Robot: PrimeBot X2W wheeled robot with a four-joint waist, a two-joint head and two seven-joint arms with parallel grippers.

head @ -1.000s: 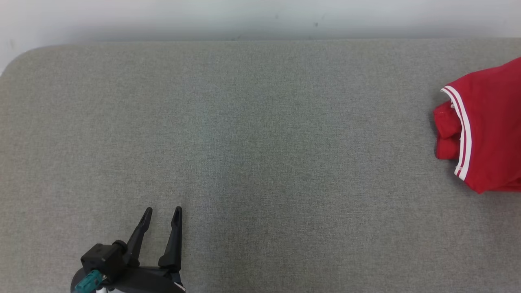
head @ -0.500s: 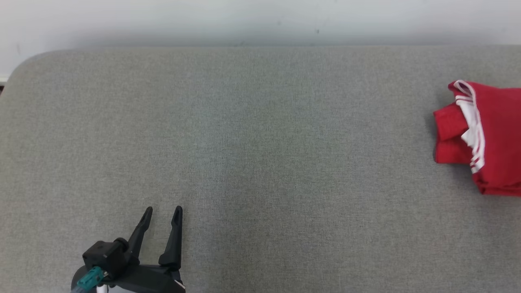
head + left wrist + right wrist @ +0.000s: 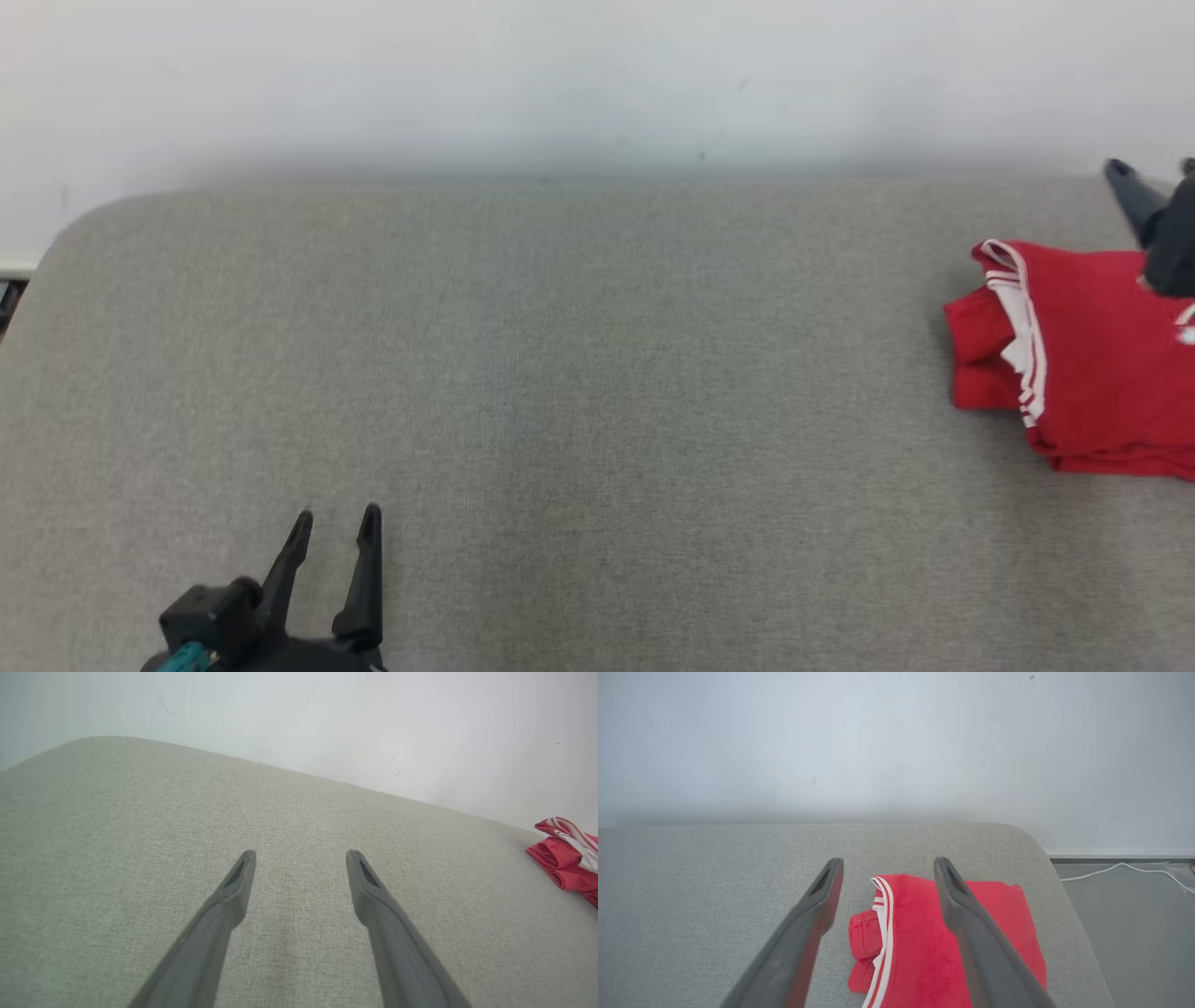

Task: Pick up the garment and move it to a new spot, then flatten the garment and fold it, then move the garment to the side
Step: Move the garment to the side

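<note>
The garment (image 3: 1074,373) is red with white striped trim and lies folded in a small bundle at the right end of the grey table (image 3: 579,373). My right gripper (image 3: 1153,170) hovers over its far edge, open and holding nothing. In the right wrist view the garment (image 3: 920,947) lies below and between the spread fingers of the right gripper (image 3: 888,861). My left gripper (image 3: 337,515) rests open over the table's near left. The left wrist view has the left gripper (image 3: 301,854) wide open above bare cloth, with the garment (image 3: 567,858) far off to the right.
A pale wall (image 3: 597,84) runs behind the table. The table's rounded right end (image 3: 1045,858) drops to a grey floor (image 3: 1134,933) where a white cable (image 3: 1125,867) lies. The table's left corner (image 3: 65,243) is rounded too.
My right gripper has opened and let go of the garment, which settled flatter onto the table. The head camera tilted up, bringing more wall and the right fingers into view. The left arm moved only a little.
</note>
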